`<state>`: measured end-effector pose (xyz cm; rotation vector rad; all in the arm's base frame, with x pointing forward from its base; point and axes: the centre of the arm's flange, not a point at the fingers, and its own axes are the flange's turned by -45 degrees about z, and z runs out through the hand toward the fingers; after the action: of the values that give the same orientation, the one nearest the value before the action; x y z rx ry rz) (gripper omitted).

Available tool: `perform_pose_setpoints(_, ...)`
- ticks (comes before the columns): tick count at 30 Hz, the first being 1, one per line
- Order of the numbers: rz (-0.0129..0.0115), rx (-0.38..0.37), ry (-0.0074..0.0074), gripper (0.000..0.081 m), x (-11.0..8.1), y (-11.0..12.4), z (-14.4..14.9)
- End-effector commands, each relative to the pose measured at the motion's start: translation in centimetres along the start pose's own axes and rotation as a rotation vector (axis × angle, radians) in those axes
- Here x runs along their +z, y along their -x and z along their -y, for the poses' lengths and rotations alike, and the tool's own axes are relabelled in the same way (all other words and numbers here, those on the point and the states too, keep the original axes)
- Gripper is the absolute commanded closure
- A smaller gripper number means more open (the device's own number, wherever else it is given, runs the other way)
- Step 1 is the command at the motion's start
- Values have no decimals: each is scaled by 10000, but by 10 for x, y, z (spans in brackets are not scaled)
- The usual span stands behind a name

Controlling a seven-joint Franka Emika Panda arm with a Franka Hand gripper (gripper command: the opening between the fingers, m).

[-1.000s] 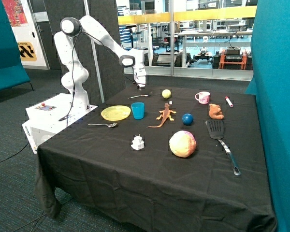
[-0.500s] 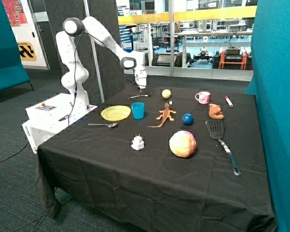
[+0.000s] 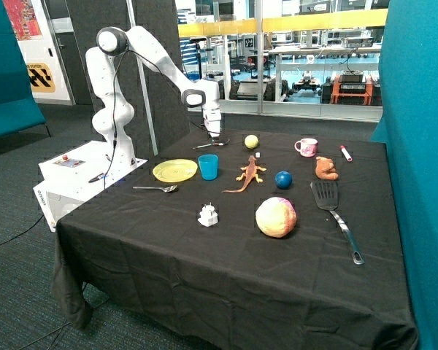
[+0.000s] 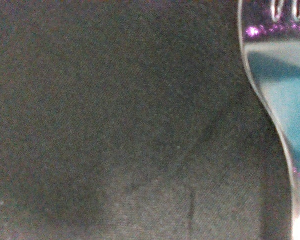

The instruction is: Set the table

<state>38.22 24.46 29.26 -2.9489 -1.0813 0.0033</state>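
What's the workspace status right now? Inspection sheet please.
Surface: table draped in black cloth.
Job's things: yellow plate, blue cup beside it, spoon in front, fork behind, pink mug at the far edge.
Clutter: toy lizard, blue ball, yellow ball, teddy, spatula, large round ball, white plug, marker.
Gripper: gripper down at the fork.
Cables: one on the arm, one on the floor.
Surroundings: glass wall, teal panels.

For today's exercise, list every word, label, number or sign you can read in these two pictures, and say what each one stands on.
No text can be read.
Yellow and black sign on the wall behind the arm: marking too small to read.
Red poster above it: pattern only.
Pink mug on the table: print too small to read.
Wrist view: cloth and a fork, no lettering.
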Motion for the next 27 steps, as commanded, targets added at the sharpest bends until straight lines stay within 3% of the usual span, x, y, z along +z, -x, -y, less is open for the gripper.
perform_pose_setpoints(1,-17,67,14,286,7,-2,-2)
perform_pose_setpoints(15,-17,636,13,264,20,-21,-11)
perform_pose_setpoints(27,-17,501,13,267,26,-11,-9)
